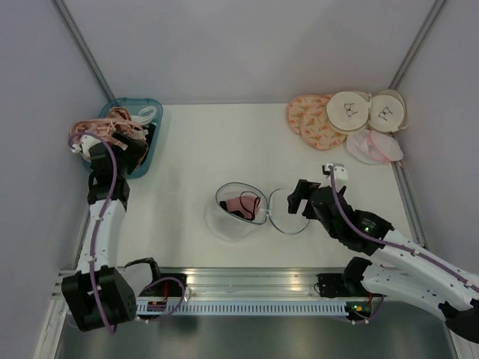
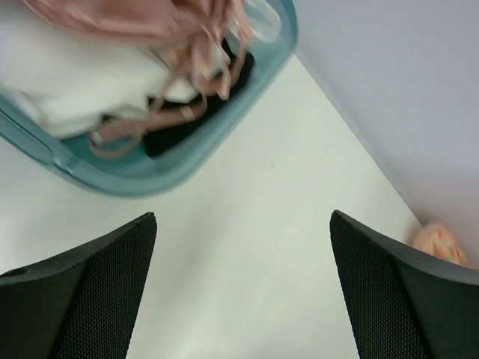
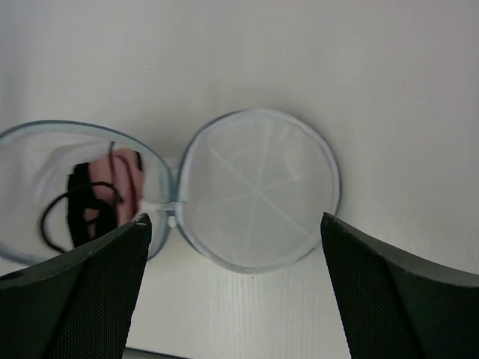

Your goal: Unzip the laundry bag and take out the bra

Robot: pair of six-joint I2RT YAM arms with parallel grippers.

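Note:
The white mesh laundry bag [image 1: 230, 221] lies unzipped at the table's middle, its round lid [image 1: 285, 214] flopped open to the right. A pink and black bra [image 1: 242, 205] sits inside the bag. In the right wrist view the lid [image 3: 258, 187] shows between my fingers, the bag and the bra to the left. My right gripper [image 1: 298, 198] is open and empty, hovering over the lid. My left gripper [image 1: 120, 153] is open and empty at the far left, over the teal tray [image 1: 156, 112].
The teal tray [image 2: 161, 176] holds a pile of pink and white underwear [image 1: 112, 127]. Peach patterned pouches [image 1: 310, 118], cream pouches with black marks [image 1: 352, 111] and a pale pink one [image 1: 374, 146] lie at the back right. Grey walls close in the table.

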